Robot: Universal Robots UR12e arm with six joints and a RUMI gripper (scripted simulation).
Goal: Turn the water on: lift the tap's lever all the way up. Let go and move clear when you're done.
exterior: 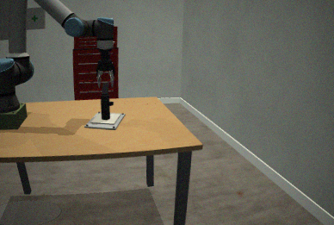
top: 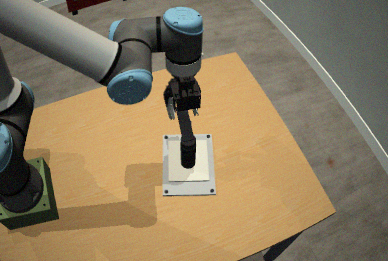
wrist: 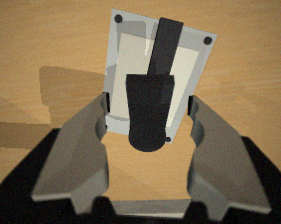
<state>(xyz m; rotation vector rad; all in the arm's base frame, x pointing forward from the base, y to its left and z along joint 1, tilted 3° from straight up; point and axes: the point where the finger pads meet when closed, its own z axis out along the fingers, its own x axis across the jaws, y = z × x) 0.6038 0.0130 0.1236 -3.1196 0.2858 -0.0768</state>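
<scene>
The tap (top: 188, 153) is a dark upright cylinder on a white plate (top: 188, 165) in the middle of the wooden table. Its dark lever (top: 185, 121) stands raised, pointing up toward my gripper. My gripper (top: 183, 110) hangs straight above the lever's tip. In the wrist view the lever's rounded end (wrist: 149, 112) sits between the two grey fingers, with a clear gap on each side, so the fingers are open and touch nothing. In the exterior view the gripper (exterior: 106, 79) is just above the lever's top (exterior: 105, 88).
The arm's green base (top: 27, 204) is bolted at the table's left end. A red drawer cabinet (exterior: 94, 68) stands behind the table by the wall. The table's right edge (top: 300, 144) lies well away from the plate.
</scene>
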